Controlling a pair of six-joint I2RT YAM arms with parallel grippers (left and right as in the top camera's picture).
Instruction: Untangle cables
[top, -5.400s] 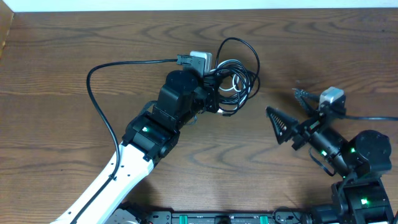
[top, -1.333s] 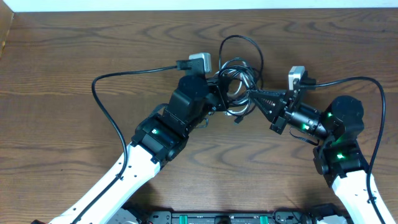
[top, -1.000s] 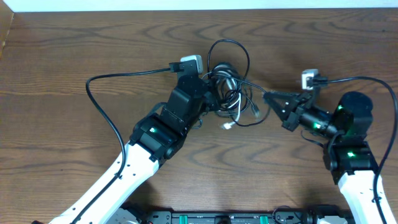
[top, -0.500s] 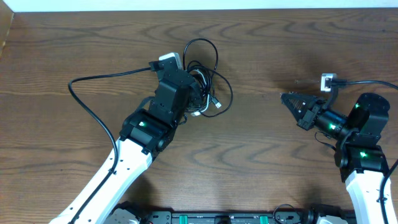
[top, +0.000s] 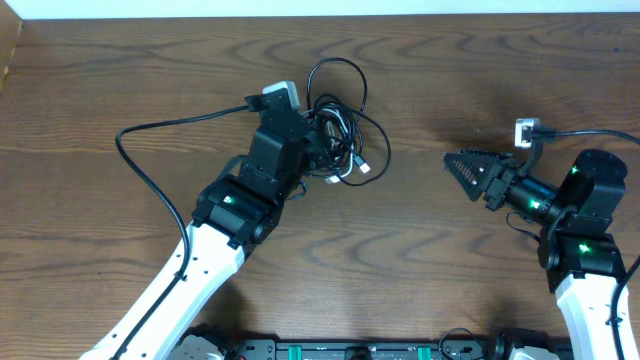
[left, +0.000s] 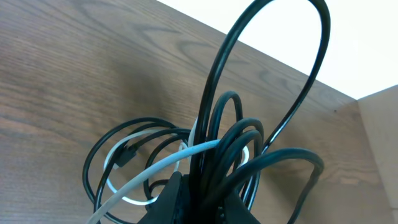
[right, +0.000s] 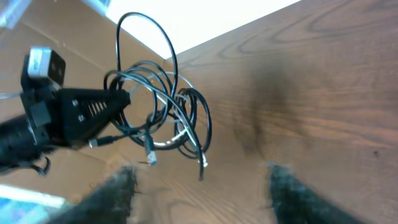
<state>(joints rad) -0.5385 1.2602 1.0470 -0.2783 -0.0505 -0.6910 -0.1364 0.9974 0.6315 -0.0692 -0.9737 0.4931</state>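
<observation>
The cables (top: 346, 135) are a tangle of thin black loops and one white cord (left: 168, 163), with small plug ends hanging loose (right: 151, 148). My left gripper (top: 318, 140) is shut on the bundle, its jaws (left: 202, 190) pinching several black strands together. In the right wrist view the bundle (right: 186, 118) hangs from the left gripper (right: 121, 99) high above the wood. My right gripper (top: 458, 172) is well to the right of the tangle, open and holding nothing. Its blurred fingers (right: 112, 193) stand wide apart around bare table.
A thicker black wire (top: 165, 135) loops from the left wrist camera (top: 282, 97) across the table's left half. The right wrist camera (top: 527, 129) has its own wire running right. The table's far edge (top: 320, 14) lies just behind the bundle.
My right gripper has let go of the strand, pulled back to the right and opened. My left gripper has carried the bundle leftward, then slightly back right.
</observation>
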